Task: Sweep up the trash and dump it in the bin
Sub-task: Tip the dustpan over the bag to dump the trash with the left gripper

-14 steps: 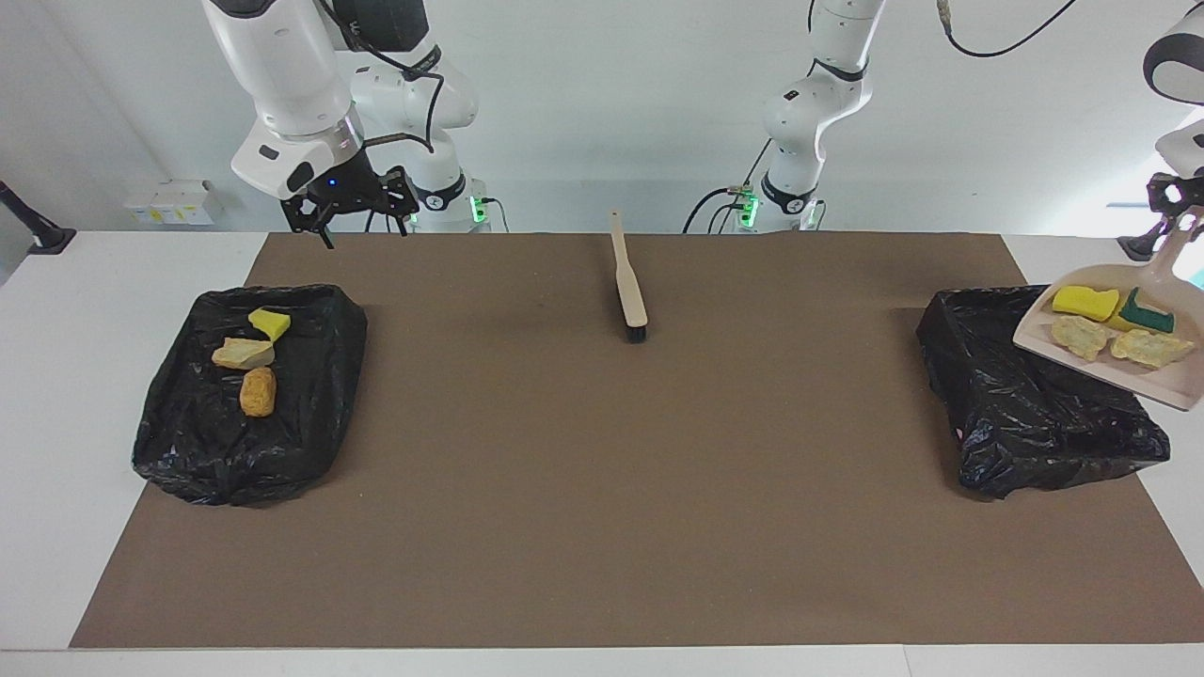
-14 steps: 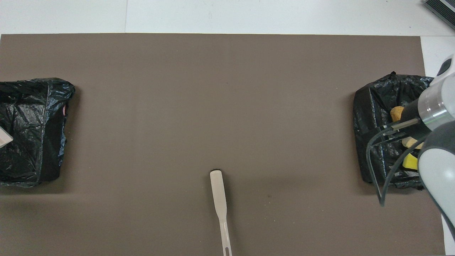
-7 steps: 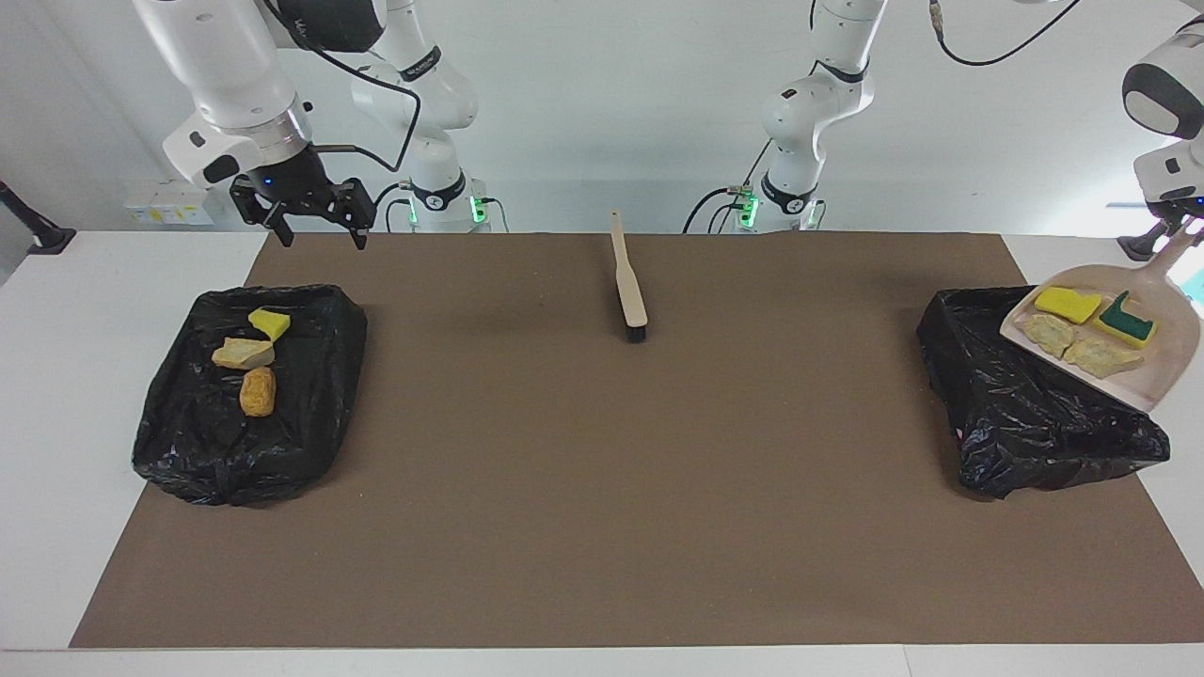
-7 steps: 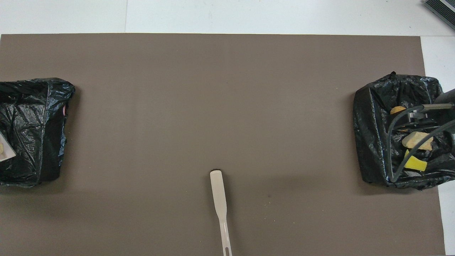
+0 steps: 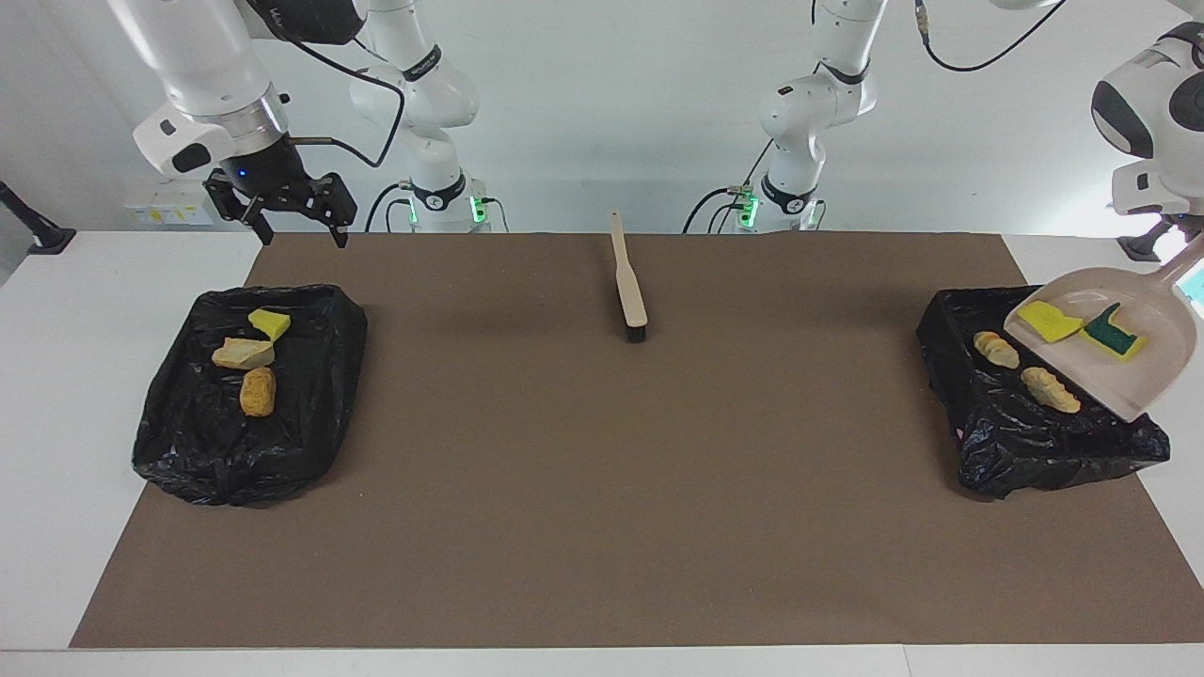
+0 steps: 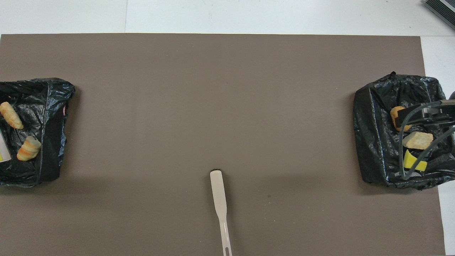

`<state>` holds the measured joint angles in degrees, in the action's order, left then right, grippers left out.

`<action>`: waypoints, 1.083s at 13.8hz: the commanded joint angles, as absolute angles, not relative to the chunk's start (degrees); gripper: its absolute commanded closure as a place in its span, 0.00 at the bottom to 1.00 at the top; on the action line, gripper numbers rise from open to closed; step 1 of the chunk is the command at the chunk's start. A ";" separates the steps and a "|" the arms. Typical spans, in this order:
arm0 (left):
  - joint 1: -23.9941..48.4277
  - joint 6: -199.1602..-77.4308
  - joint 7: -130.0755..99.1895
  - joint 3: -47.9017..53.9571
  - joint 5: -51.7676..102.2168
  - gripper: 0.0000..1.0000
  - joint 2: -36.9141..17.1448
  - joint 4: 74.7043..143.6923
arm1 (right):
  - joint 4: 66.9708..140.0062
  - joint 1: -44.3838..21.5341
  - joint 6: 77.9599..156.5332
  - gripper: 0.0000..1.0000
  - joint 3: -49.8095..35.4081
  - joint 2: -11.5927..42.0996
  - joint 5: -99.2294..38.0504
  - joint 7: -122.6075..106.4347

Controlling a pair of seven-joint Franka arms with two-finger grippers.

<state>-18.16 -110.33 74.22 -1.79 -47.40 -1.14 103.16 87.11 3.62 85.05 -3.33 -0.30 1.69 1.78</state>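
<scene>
Tipping the dustpan (image 5: pixel 1124 362) steeply over the bin (image 5: pixel 988 442) at its own end, the left gripper (image 5: pixel 1187 246) stayed out of clear sight at the handle, fingers clamped on it I'd guess. 2 tan chunks (image 5: pixel 995 347) lay in that bin, 2 yellow ones (image 5: pixel 1049 321) clung inside the pan, probably needing more tilt. 3 more (image 5: pixel 244 354) sat in the other bin (image 5: pixel 188 442), with the right gripper (image 5: pixel 293 218) hanging open above it, waiting. Brush (image 5: pixel 628 287) lay mid-table.
</scene>
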 commanded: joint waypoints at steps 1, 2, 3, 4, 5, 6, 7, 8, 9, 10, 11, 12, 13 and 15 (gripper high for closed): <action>-15.92 -109.86 74.53 -2.64 -50.79 1.00 -0.88 103.36 | 89.54 1.67 85.78 0.00 -0.62 -2.28 0.26 1.67; -15.21 -109.69 74.53 -2.55 -53.93 1.00 -0.88 103.36 | 90.60 1.67 86.39 0.00 -0.53 -2.98 0.35 1.76; -13.46 -108.30 74.53 -2.46 -57.44 1.00 -0.97 103.27 | 92.01 1.67 86.74 0.00 -0.61 -3.77 0.35 2.45; -11.97 -107.24 74.53 -2.37 -59.66 1.00 -1.14 103.10 | 93.33 1.67 87.44 0.00 -0.70 -4.65 0.26 3.94; -10.65 -106.88 74.53 -2.46 -59.94 1.00 -1.23 102.92 | 93.77 1.58 87.89 0.00 -0.88 -4.92 0.26 5.09; -9.59 -105.57 74.44 -2.46 -61.07 1.00 -1.32 102.57 | 93.78 1.58 87.72 0.00 -1.14 -4.92 0.26 5.53; -8.71 -105.03 74.36 -2.46 -62.56 1.00 -1.23 102.57 | 93.78 1.58 87.80 0.00 -1.14 -4.92 0.26 5.71; -7.48 -105.12 74.53 -2.37 -64.84 1.00 -1.32 102.57 | 93.78 1.58 87.89 0.00 -1.23 -4.92 0.26 5.63; -6.43 -105.03 74.62 -2.37 -66.43 1.00 -1.32 102.57 | 93.61 1.58 87.89 0.00 -1.23 -4.83 -0.26 5.28; -6.42 -104.59 74.53 -2.46 -66.71 1.00 -1.23 102.83 | 93.26 1.58 87.89 0.00 -1.23 -4.66 -1.66 5.01; -6.33 -103.63 74.53 -2.37 -67.14 1.00 -1.23 102.66 | 93.16 1.58 87.72 0.00 -1.23 -4.57 -2.19 5.01; -5.89 -103.19 74.53 -2.37 -68.37 1.00 -1.23 102.57 | 93.16 1.67 87.71 0.00 -1.23 -4.57 -2.20 5.01; -4.84 -101.70 74.53 -2.37 -70.29 1.00 -1.23 102.48 | 93.16 2.19 87.71 0.00 -1.23 -4.57 -2.20 5.01; -1.60 -97.49 74.36 -2.37 -73.46 1.00 -1.23 102.30 | 93.16 2.46 87.63 0.00 -1.14 -4.57 -2.11 5.01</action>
<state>-5.32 -101.64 74.32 -1.66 -70.37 -1.34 102.98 91.50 1.80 86.07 -1.07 -3.34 -1.08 4.34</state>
